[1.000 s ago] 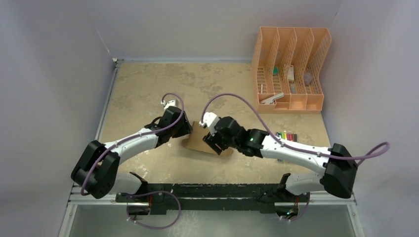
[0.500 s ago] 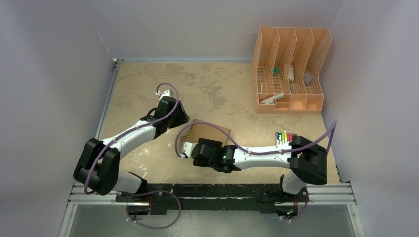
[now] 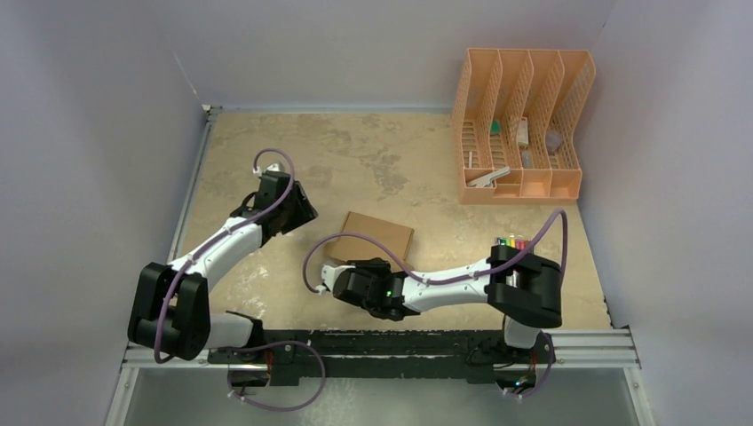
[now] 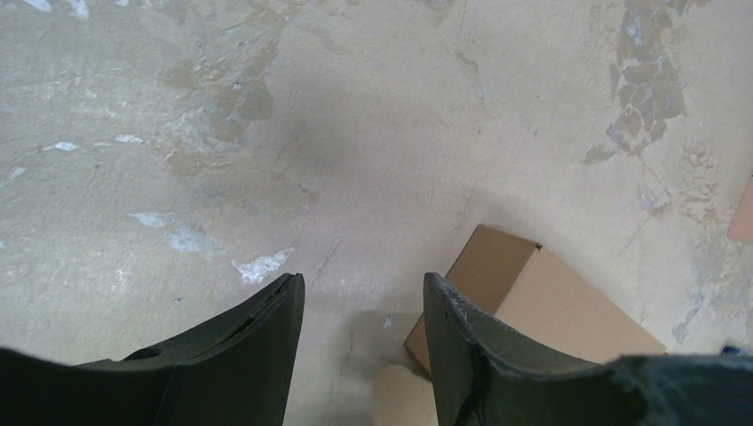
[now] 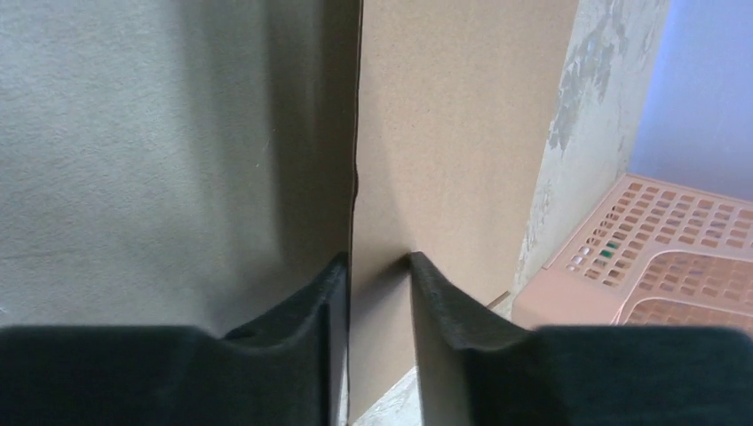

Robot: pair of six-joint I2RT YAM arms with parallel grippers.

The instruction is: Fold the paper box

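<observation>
The paper box (image 3: 379,234) is a small plain brown carton lying flat in the middle of the table. My left gripper (image 3: 304,213) is open and empty, hovering over bare table just left of the box. In the left wrist view the box (image 4: 542,297) lies behind the right finger, with the gripper (image 4: 362,282) clear of it. My right gripper (image 3: 351,271) is low at the box's near left corner. In the right wrist view its fingers (image 5: 377,259) stand a little apart, astride an edge of the cardboard (image 5: 462,133), touching it.
An orange plastic file rack (image 3: 524,124) with small items stands at the back right and shows in the right wrist view (image 5: 675,266). A pack of coloured markers (image 3: 513,242) lies by the right arm's elbow. Walls close the left, back and right sides.
The right arm has turned its gripper and dropped low. The left arm has drawn back to the left. The box now lies flat, slightly farther back.
</observation>
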